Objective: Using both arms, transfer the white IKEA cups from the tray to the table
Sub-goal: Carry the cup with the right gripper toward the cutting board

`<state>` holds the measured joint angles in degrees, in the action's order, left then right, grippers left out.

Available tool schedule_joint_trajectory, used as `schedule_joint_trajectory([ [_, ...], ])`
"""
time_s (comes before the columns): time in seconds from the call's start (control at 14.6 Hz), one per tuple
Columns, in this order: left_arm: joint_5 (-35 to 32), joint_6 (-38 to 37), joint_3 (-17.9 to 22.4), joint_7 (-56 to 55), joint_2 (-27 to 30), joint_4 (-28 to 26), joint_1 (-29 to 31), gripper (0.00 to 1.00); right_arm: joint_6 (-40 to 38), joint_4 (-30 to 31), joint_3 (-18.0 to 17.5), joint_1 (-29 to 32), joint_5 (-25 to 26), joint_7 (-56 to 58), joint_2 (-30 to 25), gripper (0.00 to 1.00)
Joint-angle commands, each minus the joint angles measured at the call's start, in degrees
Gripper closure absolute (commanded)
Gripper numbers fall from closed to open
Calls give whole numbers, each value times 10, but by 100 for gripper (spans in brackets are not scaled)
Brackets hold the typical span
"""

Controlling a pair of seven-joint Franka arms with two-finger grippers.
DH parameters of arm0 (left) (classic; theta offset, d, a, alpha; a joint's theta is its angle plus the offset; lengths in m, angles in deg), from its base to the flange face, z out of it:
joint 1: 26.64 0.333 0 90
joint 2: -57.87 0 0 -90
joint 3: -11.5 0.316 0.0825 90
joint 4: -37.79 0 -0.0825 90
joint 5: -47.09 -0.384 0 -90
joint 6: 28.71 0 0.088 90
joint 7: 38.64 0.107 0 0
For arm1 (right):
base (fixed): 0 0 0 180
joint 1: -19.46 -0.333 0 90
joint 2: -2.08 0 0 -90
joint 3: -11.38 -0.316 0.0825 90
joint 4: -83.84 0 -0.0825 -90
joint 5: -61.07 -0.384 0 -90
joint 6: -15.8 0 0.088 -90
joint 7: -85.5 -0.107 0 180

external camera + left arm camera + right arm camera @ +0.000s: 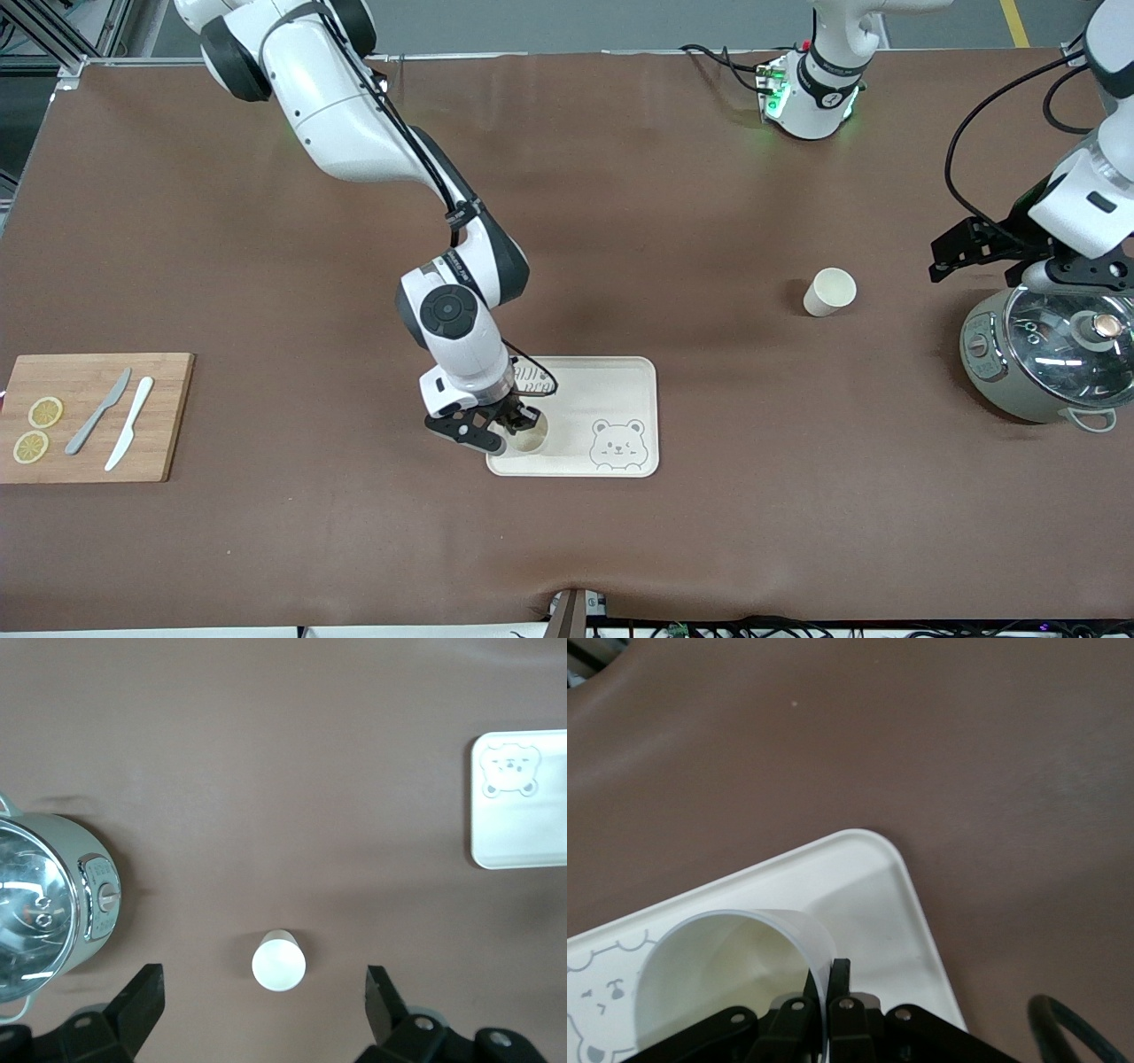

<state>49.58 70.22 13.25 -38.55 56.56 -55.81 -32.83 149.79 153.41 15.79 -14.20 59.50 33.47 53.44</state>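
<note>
Two cups [829,291] upright; right hand [514,428] pinches one [529,436].

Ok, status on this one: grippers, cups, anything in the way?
Right gripper shut on cup rim, over tray. Left gripper open, above second cup on table. Pot beside it, no contact.

A: What carries everything?
B: A brown-covered table [620,221].

A: What lies directly on it?
B: A wooden cutting board [93,416] at the edge of the right arm's end; a cream bear-printed tray [611,399] midway along, toward the front-camera edge; one white cup [829,291] standing alone on the cloth; a grey-green pot with glass lid [1041,354] near the edge of the left arm's end; the left arm's base [811,97] at the edge farthest from the front camera.
</note>
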Motion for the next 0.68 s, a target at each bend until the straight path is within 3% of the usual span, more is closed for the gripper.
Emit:
schedule_joint_trajectory([
  [0.0, 12, -66, 20, -3, -34, 85, -28, 0, -70, 34, -8, 27, 2, 36, -58, 100],
  [0.62, 9, -82, 17, -58, -24, 98, -51, 0, -54, 310, -9, 156, 1, 306, -281, 100],
])
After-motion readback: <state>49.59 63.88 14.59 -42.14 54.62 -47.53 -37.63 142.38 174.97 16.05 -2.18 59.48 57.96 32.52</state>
